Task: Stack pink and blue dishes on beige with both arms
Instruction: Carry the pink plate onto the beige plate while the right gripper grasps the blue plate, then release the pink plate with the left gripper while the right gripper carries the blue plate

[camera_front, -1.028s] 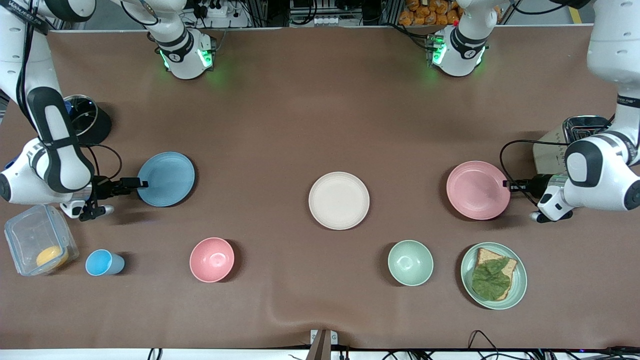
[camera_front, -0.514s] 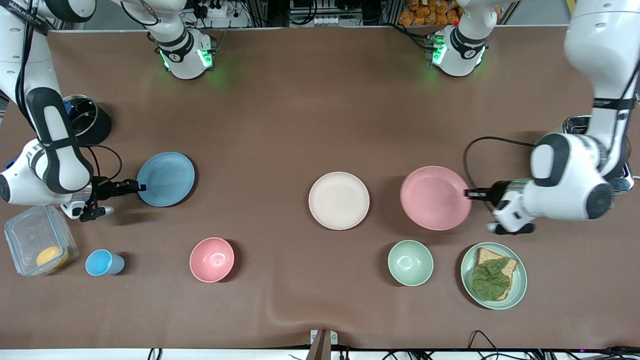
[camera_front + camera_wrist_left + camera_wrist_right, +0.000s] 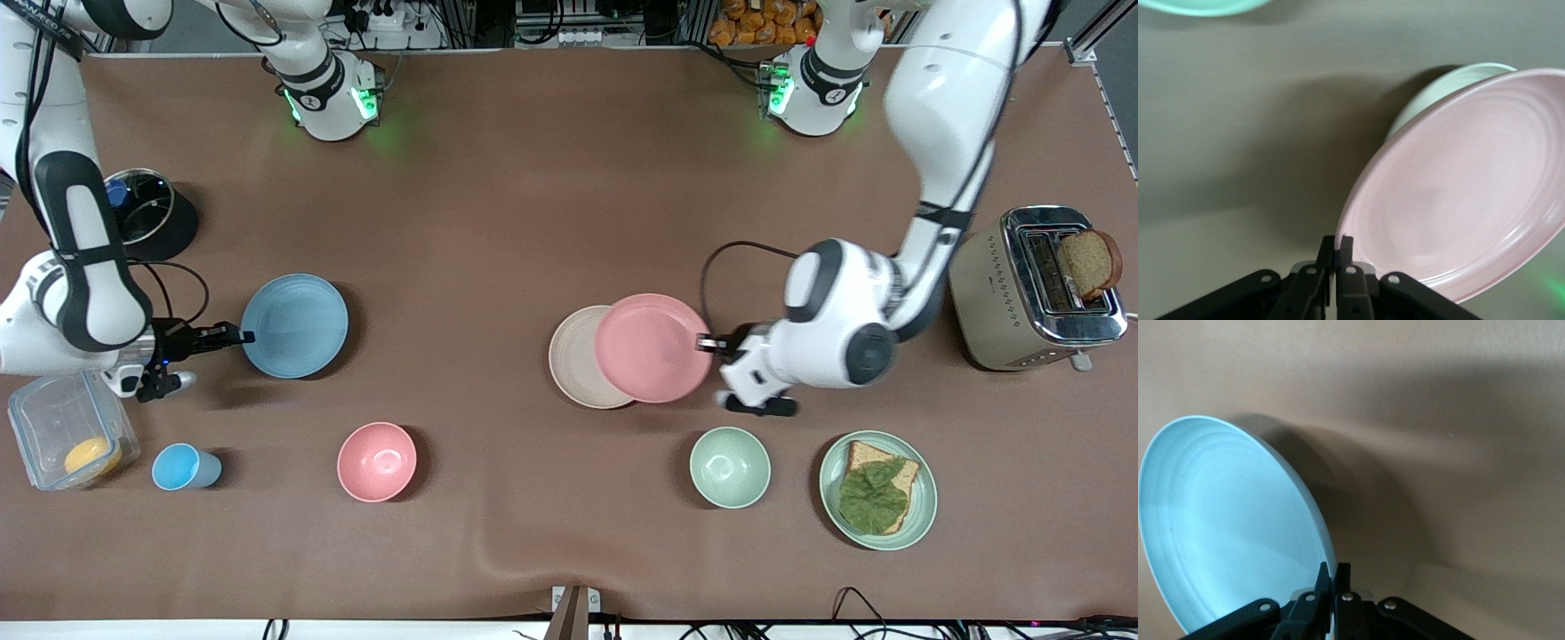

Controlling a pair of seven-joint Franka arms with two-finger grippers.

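Pink plate (image 3: 652, 348) clamped by our left pincer (image 3: 709, 343), held overlapping our beige plate (image 3: 573, 358), blue plate (image 3: 294, 325) gripped at its rim by our right pincer (image 3: 238, 337) toward the right arm's end of the counter (image 3: 533, 204).

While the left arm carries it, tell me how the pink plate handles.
The pink plate is probably stiff and light: the left end effector pinches only its rim, yet it shows no sag over the beige plate. Its matte surface likely resists slipping, though such an edge grip may let it tilt.
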